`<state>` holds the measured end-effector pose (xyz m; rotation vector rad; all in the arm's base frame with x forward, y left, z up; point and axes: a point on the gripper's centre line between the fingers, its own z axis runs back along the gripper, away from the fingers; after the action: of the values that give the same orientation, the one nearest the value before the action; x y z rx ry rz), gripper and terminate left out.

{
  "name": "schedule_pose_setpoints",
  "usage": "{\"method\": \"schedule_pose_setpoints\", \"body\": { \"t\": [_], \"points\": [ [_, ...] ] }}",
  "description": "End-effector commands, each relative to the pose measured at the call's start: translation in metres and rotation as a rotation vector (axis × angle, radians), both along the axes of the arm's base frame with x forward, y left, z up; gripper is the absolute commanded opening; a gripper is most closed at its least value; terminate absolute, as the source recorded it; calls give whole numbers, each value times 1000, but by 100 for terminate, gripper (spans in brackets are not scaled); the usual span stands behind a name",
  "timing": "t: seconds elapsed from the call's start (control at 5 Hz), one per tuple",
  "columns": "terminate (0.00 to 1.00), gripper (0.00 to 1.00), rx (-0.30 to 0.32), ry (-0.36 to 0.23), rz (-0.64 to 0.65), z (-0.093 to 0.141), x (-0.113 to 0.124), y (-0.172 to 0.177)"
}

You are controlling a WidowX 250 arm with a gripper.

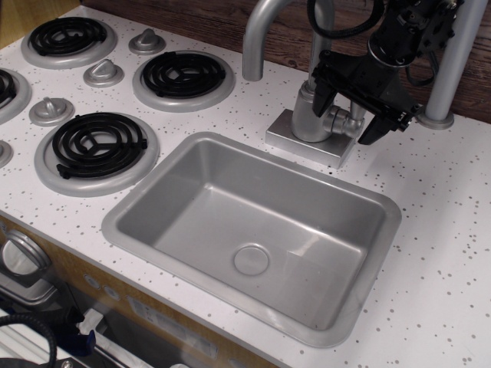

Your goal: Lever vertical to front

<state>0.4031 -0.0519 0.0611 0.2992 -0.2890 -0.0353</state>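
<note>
White speckled desk (453, 230) fills the scene, with a wood-grain wall behind it. Nearest the camera, a grey rectangular sink (253, 230) is sunk into the desk, its round drain (251, 259) near the basin's middle. To the left lie coiled black stove burners (97, 143) on grey rings, with grey conical knobs (51, 110) between them. Behind the sink's far rim stands the faucet base (307, 139), carrying the cylindrical faucet body (309, 115) and the tall curved spout (265, 31). The lever (343, 119) sticks out from the right side of the faucet body on its round hub; its slim arm is mostly hidden. The black hand (351, 113) hangs right over the lever, its fingers (321, 93) spread apart on either side of the hub; whether they touch the lever cannot be told. Farther right, a grey post (453, 61) rises from the desk.
</note>
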Motion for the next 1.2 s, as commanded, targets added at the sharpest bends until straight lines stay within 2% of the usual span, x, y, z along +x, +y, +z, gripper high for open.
{"method": "schedule_pose_setpoints", "body": {
  "t": [0.0, 0.4, 0.6, 0.8, 1.0],
  "points": [
    [0, 100, -12, -121, -6, 42, 17, 5],
    [0, 100, 9, -140, -15, 49, 23, 4],
    [0, 0, 4, -144, -11, 47, 24, 3],
    [0, 0, -16, -129, 4, 42, 20, 1],
    [0, 0, -52, -89, 45, 30, 4, -5]
  ]
}}
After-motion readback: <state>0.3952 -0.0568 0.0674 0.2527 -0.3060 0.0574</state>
